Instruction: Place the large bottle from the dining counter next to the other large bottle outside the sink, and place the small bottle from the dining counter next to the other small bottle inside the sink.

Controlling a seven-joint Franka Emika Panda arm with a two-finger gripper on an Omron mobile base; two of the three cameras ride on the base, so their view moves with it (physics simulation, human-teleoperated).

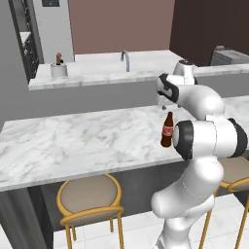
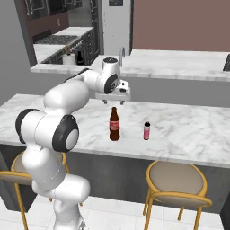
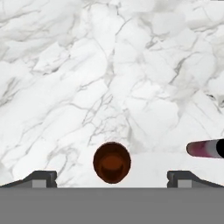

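Note:
The large bottle (image 1: 167, 129) (image 2: 114, 126), brown with a red label, stands upright on the dining counter (image 1: 73, 141) (image 2: 188, 130). My gripper (image 1: 164, 106) (image 2: 115, 103) hangs open just above its cap, pointing straight down. In the hand view the bottle's round top (image 3: 112, 162) sits midway between my fingertips (image 3: 41, 178), with nothing touching it. The small bottle (image 2: 146, 130) (image 3: 205, 148), pink-red with a dark cap, stands a little to the right of the large one. The sink's curved steel tap (image 1: 126, 61) (image 2: 120, 55) rises from the far counter; the basin is hidden.
On the far counter's left end a white cylinder (image 1: 59, 70) (image 2: 68, 59) stands with a dark bottle-like shape (image 1: 59, 58) (image 2: 80, 57) beside it. Gold-legged stools (image 1: 90, 194) (image 2: 176, 179) stand under the dining counter's near edge. A stove top (image 2: 56, 39) lies at far left.

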